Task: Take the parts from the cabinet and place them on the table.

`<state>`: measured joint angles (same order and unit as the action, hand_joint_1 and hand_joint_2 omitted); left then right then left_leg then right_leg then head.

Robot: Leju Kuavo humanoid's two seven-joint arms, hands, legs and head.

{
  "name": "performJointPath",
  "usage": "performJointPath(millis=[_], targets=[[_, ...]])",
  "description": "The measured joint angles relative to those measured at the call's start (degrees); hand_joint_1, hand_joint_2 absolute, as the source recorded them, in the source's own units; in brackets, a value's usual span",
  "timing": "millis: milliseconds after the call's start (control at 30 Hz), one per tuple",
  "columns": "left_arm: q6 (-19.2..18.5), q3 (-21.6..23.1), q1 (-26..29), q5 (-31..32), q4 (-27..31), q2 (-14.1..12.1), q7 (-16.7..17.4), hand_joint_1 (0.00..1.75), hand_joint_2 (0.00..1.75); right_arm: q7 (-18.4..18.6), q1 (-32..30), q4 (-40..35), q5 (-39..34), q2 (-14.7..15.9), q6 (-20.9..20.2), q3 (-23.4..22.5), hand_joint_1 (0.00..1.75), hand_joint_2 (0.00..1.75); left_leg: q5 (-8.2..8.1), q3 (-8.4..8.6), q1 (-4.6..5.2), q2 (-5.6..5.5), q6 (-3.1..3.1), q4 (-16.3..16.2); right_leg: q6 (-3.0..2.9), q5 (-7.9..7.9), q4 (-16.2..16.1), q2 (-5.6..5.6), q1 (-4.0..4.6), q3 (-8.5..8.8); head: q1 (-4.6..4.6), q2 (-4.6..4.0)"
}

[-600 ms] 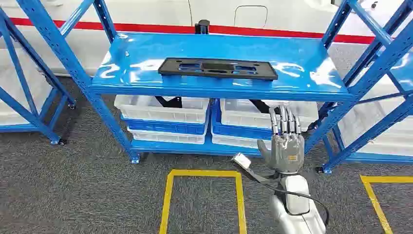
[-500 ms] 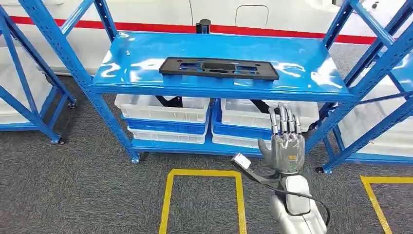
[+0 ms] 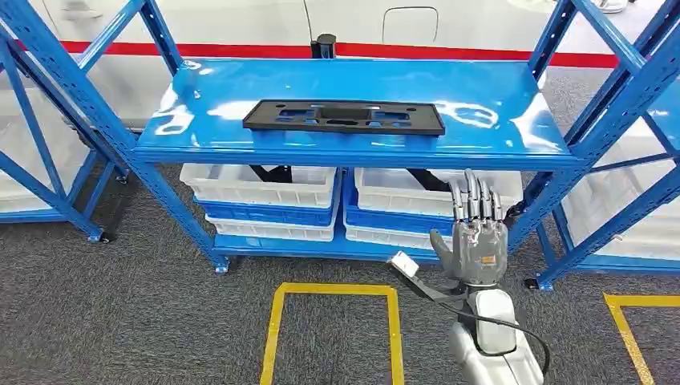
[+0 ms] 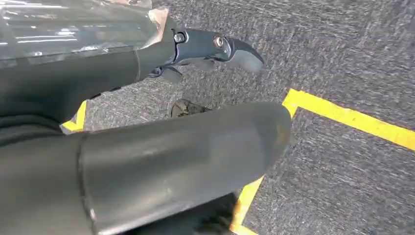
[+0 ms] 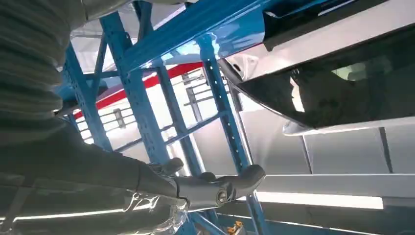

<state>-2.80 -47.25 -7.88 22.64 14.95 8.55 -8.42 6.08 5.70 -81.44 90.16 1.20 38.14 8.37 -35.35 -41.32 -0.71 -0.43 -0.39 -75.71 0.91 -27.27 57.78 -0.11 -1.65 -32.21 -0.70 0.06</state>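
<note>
No readable writing or brand marks anywhere in view.

Blue rack (image 3: 353,148) is the landmark. Black part (image 3: 343,116), a flat, long plate with cutouts, lies on the rack's top shelf, about midway along the shelf and nearer its front edge than its back. Long axis runs parallel to the front edge, side to side across the head view; ends point toward the rack's 2 side frames. Bare blue shelf shows on both sides of the part and behind it; the front lip is close.

Below the top shelf: white bins (image 3: 257,183) stacked on blue trays, 2 stacks side by side (dark items inside, too hidden to identify).

Right robot hand (image 3: 475,241) is raised in front of the rack's lower right portion, below the top shelf's front edge and off the part's right end. Fingers straight and apart, pointing up, nothing held. Well apart from the part.

Left robot hand (image 4: 147,147) in the left wrist view hangs over the carpet; thumb and a dark finger are visible, but whether it is released or clenched I cannot tell.

Grey carpet floor (image 3: 144,313) in front of the rack carries yellow tape outline (image 3: 333,290), a rectangle just before the rack's base.
</note>
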Motion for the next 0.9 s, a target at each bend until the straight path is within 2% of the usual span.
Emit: performJointPath(millis=[33, 67, 100, 133, 167, 200, 233, 300, 333, 367, 400, 467, 500, 533, 567, 600, 633, 667, 700, 733, 800, 833, 867, 900], targets=[[0.0, 0.0, 0.1, 0.0, 0.0, 0.0, 0.0, 0.00, 0.00, 0.0, 0.0, 0.0, 0.0, 0.0, 0.0, 0.0, 0.00, 1.75, 0.78, -0.96, -0.01, 0.00, 0.03, -0.7, -0.10, -0.13, 0.0, 0.00, 0.06, 0.19, 0.02, -0.02], [0.0, 0.0, 0.1, 0.0, -0.1, 0.0, 0.0, 0.00, 0.00, 0.0, -0.1, 0.0, 0.0, 0.0, 0.0, 0.1, 0.00, 1.75, 2.84, -0.64, 0.00, 0.00, 0.16, 1.2, -0.12, -0.36, 0.0, 0.01, 0.08, 0.46, 0.02, -0.02], [0.0, 0.0, 0.1, 0.0, -0.1, 0.0, 0.0, 0.00, 0.00, 0.0, -0.1, 0.0, 0.0, 0.0, 0.0, 0.1, 0.00, 1.75, 6.12, 1.13, 0.00, 0.01, 0.38, 5.8, -0.06, -0.64, 0.0, 0.03, 0.08, 0.91, 0.00, 0.00], [0.0, 0.0, 0.1, 0.0, -0.1, -0.1, 0.0, 0.00, 0.00, 0.0, 0.0, 0.0, 0.0, 0.0, 0.0, 0.2, 0.00, 1.75, 9.59, 3.71, 0.00, 0.13, 0.72, 11.7, 0.10, -0.95, 0.0, 0.04, 0.07, 1.43, 0.00, -0.02], [0.0, 0.0, 0.1, 0.0, -0.1, -0.2, 0.0, 0.00, 0.00, 0.0, 0.0, 0.0, 0.0, 0.0, -0.1, 0.2, 0.00, 1.75, 11.34, 5.57, 0.03, 0.40, 1.08, 16.0, 0.30, -1.27, -0.1, 0.04, 0.07, 1.78, 0.04, 0.00], [0.0, 0.0, 0.0, 0.0, -0.2, -0.2, 0.0, 0.00, 0.00, 0.1, 0.1, -0.1, 0.0, 0.0, -0.2, 0.2, 0.00, 1.75, 10.12, 6.25, 0.52, 0.50, 1.02, 17.0, 0.74, -1.54, 0.0, 0.03, 0.83, 1.80, 0.07, -0.02], [0.0, 0.0, -0.1, 0.0, -0.2, -0.2, 0.0, 0.00, 0.00, 0.1, 0.2, -0.1, 0.0, 0.0, -0.2, 0.3, 0.00, 1.75, 9.74, 6.79, 0.55, 0.43, 1.19, 17.4, 0.93, -1.63, 0.0, 0.05, 0.73, 1.59, 0.02, 0.00], [0.0, 0.0, 0.1, 0.0, -0.2, -0.2, 0.2, 0.00, 0.00, 0.5, 0.2, -0.1, 0.0, 0.0, -0.3, 0.7, 0.00, 1.75, 9.57, 6.53, 0.86, 0.22, 1.68, 17.3, 1.45, -1.57, -0.5, -0.13, 0.53, 1.74, 0.02, -0.02], [0.0, 0.0, 0.1, 0.0, -0.2, -0.2, 0.2, 0.00, 0.00, 0.8, 0.2, -0.3, 0.0, 0.0, -0.3, 0.9, 0.00, 1.75, 9.85, 7.16, 0.55, 0.15, 2.13, 18.2, 1.98, -1.89, -0.7, -0.18, 0.97, 2.01, 0.05, 0.00], [0.0, 0.0, 0.2, 0.0, -0.3, -0.2, 0.3, 0.00, 0.00, 1.0, 0.2, -0.3, 0.0, 0.2, -0.3, 0.9, 0.00, 1.75, 9.95, 7.70, 0.35, 0.14, 2.38, 18.6, 2.08, -2.31, 0.5, -0.19, 0.65, 1.45, 0.11, -0.02], [0.0, 0.0, 0.1, 0.0, -0.3, -0.3, 0.3, 0.00, 0.00, 1.1, 0.3, -0.4, 0.0, 0.1, -0.3, 1.0, 0.00, 1.75, 9.80, 7.94, 0.30, 0.15, 2.82, 18.7, 1.86, -3.29, 3.1, -0.13, 0.84, 0.08, 0.13, -0.02], [0.0, 0.0, 0.0, 0.0, -0.3, -0.4, 0.3, 0.00, 0.00, 1.3, 0.2, -0.4, 0.0, 0.3, -0.3, 1.1, 0.00, 1.75, 9.47, 8.18, 0.40, 0.07, 3.27, 18.7, 1.43, -6.60, 13.0, -0.04, 0.83, -5.65, 0.17, -0.02], [0.0, 0.0, 0.0, 0.0, -0.3, -0.4, 0.3, 0.00, 0.00, 1.3, 0.0, -0.4, 0.0, 0.4, -0.3, 1.1, 0.00, 1.75, 9.29, 8.28, 0.47, -0.06, 3.44, 18.7, 1.54, -7.48, 17.1, -0.02, 0.83, -8.30, 0.17, 0.00], [0.0, 0.0, 0.1, 0.0, -0.3, -0.4, 0.3, 0.00, 0.00, 1.4, -0.2, -0.4, 0.0, 0.4, -0.3, 1.2, 0.00, 1.75, 9.06, 8.53, 0.50, -0.19, 3.40, 18.7, 1.89, -7.20, 18.8, -0.02, 0.78, -9.91, 0.17, -0.02], [0.0, 0.0, 0.2, 0.0, -0.3, -0.4, 0.4, 0.00, 0.00, 1.5, -0.3, -0.4, -0.1, 0.5, -0.3, 1.2, 0.00, 1.75, 8.78, 8.89, 0.49, -0.34, 3.31, 18.7, 2.46, -5.79, 17.3, -0.02, 0.74, -9.88, 0.18, 0.00], [-0.1, 0.0, 0.3, 0.0, -0.3, -0.4, 0.4, 0.00, 0.00, 1.6, -0.3, -0.4, -0.1, 0.5, -0.2, 1.3, 0.00, 1.75, 8.43, 9.42, 0.45, -0.52, 3.19, 18.6, 3.16, -3.30, 13.3, -0.04, 0.66, -8.38, 0.18, -0.02], [-0.2, 0.0, 0.3, -0.1, -0.3, -0.3, 0.4, 0.00, 0.00, 1.8, -0.3, -0.4, -0.1, 0.6, -0.1, 1.4, 0.00, 1.75, 8.02, 10.06, 0.39, -0.68, 2.98, 18.6, 3.79, -0.36, 7.5, -0.04, 0.50, -5.94, 0.20, -0.02], [-0.2, 0.0, 0.3, -0.1, -0.3, -0.3, 0.4, 0.00, 0.00, 2.1, -0.3, -0.3, -0.1, 0.6, 0.0, 1.4, 0.00, 1.75, 7.54, 10.55, 0.40, -0.78, 2.68, 18.6, 4.17, 2.15, 1.9, -0.04, 0.34, -3.51, 0.22, -0.02], [-0.2, -0.1, 0.2, -0.1, -0.3, -0.5, 0.4, 0.00, 0.00, 2.6, -0.2, -0.2, -0.2, 0.6, 0.2, 1.5, 0.00, 1.75, 6.98, 10.63, 0.96, -0.87, 2.19, 18.3, 3.48, 2.12, 0.7, 0.01, 0.53, -2.52, 0.24, -0.02], [-0.3, -0.1, 0.2, -0.1, -0.3, -0.5, 0.4, 0.00, 0.00, 3.0, -0.2, -0.2, -0.1, 0.5, 0.3, 1.5, 0.00, 1.75, 6.78, 10.52, 1.01, -0.90, 2.04, 18.3, 2.60, 2.11, 0.4, 0.06, 0.48, -2.56, 0.15, 0.00], [-0.3, -0.1, 0.3, -0.1, -0.3, -0.5, 0.4, 0.00, 0.00, 4.0, -0.4, -0.1, -0.2, 0.6, 0.3, 1.5, 0.00, 1.75, 6.71, 10.71, 0.87, -0.86, 1.80, 18.6, 1.64, 1.90, 0.5, 0.08, 0.82, -2.65, 0.15, -0.02], [-0.3, -0.1, 0.3, -0.1, -0.3, -0.5, 0.5, 0.00, 0.00, 4.6, -0.3, -0.1, -0.2, 0.6, 0.3, 1.4, 0.00, 1.75, 6.53, 10.79, 0.78, -0.82, 1.56, 18.6, 1.38, 1.86, 0.4, 0.12, 0.67, -2.60, 0.13, 0.00], [-0.6, -0.2, 0.3, -0.1, -0.3, -0.7, 0.4, 0.00, 0.00, 6.0, -0.2, -0.2, -0.2, 0.9, 0.2, 1.3, 0.00, 1.75, 5.92, 10.37, 0.52, -0.66, 1.13, 18.0, 0.90, 1.88, 0.3, 0.15, 0.00, -2.23, 0.13, 0.00], [-0.7, -0.2, 0.3, 0.0, -0.3, -0.7, 0.4, 0.00, 0.00, 7.7, -0.2, -0.5, -0.2, 1.3, 0.1, 1.4, 0.00, 1.75, 4.65, 9.51, 0.55, -0.38, 0.80, 15.6, 0.32, 1.54, 0.3, 0.12, 0.01, -1.92, 0.07, 0.00]])
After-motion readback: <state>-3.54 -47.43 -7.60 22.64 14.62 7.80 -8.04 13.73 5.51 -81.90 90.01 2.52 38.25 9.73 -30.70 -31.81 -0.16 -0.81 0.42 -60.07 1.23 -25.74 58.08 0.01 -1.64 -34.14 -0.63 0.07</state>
